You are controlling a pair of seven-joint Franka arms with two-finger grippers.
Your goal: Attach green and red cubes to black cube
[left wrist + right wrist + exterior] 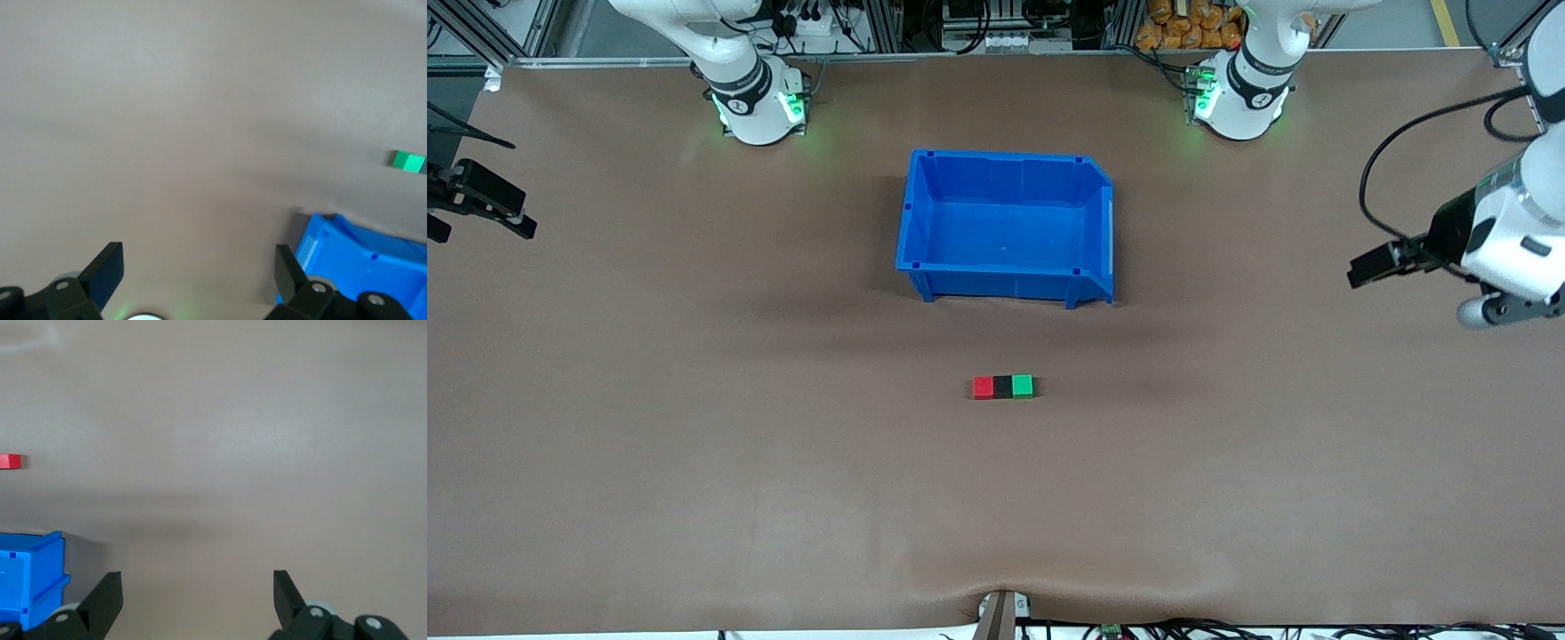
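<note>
Right now I have the left pincer (199, 270) wide and empty, moving in the air at its own end of the surface (694, 444), and the right pincer (197, 593) just as wide and empty at the other end; only the right arm waits. That suits me, since nothing is left to carry: the red cube (983, 387), black cube (1003, 386) and green cube (1023, 385) sit touching in one row, black between, nearer the front camera than the blue bin (996, 282). I judge the attaching done.
</note>
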